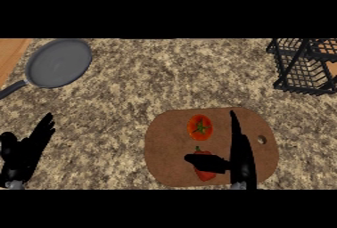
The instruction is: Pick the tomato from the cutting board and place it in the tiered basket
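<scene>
Step in hand: the approach, by my reading; the tomato (199, 127) lies untouched on the cutting board (168, 147) and nothing is grasped yet.
Right hand: the right hand (240, 153) stands edge-on over the right half of the board, fingers straight and pointing up the view, thumb stretched left across a red pepper-like vegetable (205, 167); it is open and has hold of nothing.
Left hand: the left hand (26, 151) rests open at the view's lower left, fingers up, well apart from the board.
Tomato, place: on the upper middle of the board, just left of the right hand's fingers, apart from them and from the red vegetable below it.
Tomato, look: round, orange-red, with a small green star of stem facing up; smooth, likely to roll if nudged.
Next move: I judge the hand must shift left and up over the tomato, then close round it without catching the other vegetable.
Destination: the tiered basket (304, 67), black wire, stands at the upper right corner, well apart from the board.
Also present: a grey frying pan (58, 63) at the upper left of the speckled counter (164, 75).
</scene>
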Motion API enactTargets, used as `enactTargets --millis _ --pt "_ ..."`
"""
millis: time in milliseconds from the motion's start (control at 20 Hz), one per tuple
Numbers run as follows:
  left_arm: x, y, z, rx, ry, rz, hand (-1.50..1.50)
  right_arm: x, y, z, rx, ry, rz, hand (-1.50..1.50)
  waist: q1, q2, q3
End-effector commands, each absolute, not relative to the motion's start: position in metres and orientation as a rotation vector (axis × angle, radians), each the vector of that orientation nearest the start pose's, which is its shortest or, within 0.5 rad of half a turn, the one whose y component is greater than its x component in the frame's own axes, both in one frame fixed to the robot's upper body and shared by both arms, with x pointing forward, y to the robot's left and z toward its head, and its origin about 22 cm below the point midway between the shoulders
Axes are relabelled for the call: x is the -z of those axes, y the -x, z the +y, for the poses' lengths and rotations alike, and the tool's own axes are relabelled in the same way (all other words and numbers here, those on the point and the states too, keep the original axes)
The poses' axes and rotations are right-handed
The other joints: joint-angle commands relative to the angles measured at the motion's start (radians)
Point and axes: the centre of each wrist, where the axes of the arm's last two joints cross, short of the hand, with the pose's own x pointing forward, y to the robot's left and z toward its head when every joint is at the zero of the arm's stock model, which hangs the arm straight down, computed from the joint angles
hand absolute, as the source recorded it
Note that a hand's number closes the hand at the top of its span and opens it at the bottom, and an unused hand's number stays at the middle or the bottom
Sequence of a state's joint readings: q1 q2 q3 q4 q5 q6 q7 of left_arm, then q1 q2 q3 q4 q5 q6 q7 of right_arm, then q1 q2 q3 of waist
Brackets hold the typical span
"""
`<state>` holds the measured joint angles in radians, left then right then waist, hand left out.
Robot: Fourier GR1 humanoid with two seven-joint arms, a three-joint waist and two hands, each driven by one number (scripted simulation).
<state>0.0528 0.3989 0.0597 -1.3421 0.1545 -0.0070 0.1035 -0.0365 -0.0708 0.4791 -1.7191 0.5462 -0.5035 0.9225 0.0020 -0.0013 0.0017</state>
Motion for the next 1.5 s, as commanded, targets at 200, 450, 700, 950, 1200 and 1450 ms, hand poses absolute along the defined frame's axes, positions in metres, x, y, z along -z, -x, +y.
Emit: enactTargets --millis 200,450,700,950,1200,1450 --pt "0.012 -0.224 0.364 0.059 -0.284 -1.196 0.0 -0.03 -0.233 -0.127 -0.119 0.493 -1.055 -1.5 -0.001 0.001 -0.002" --pt "0.01 -0.215 0.373 0.062 -0.275 -1.207 0.0 -0.011 -0.268 -0.137 -0.102 0.461 -1.046 -1.5 0.005 0.002 -0.001" --pt "0.016 -0.234 0.365 0.069 -0.272 -1.204 0.0 0.003 -0.257 -0.106 -0.137 0.436 -1.048 -1.5 0.002 0.002 -0.002" --pt "0.002 -0.226 0.365 0.079 -0.29 -1.198 0.0 -0.002 -0.256 -0.101 -0.144 0.403 -1.055 -1.5 0.002 0.001 -0.002" --pt "0.016 -0.217 0.355 0.075 -0.247 -1.192 0.0 -0.004 -0.27 -0.087 -0.171 0.497 -1.203 1.5 0.004 0.001 -0.002" --pt "0.014 -0.205 0.366 0.075 -0.285 -1.19 0.0 0.0 -0.269 -0.093 -0.069 0.543 -1.238 1.5 0.003 0.001 -0.002"
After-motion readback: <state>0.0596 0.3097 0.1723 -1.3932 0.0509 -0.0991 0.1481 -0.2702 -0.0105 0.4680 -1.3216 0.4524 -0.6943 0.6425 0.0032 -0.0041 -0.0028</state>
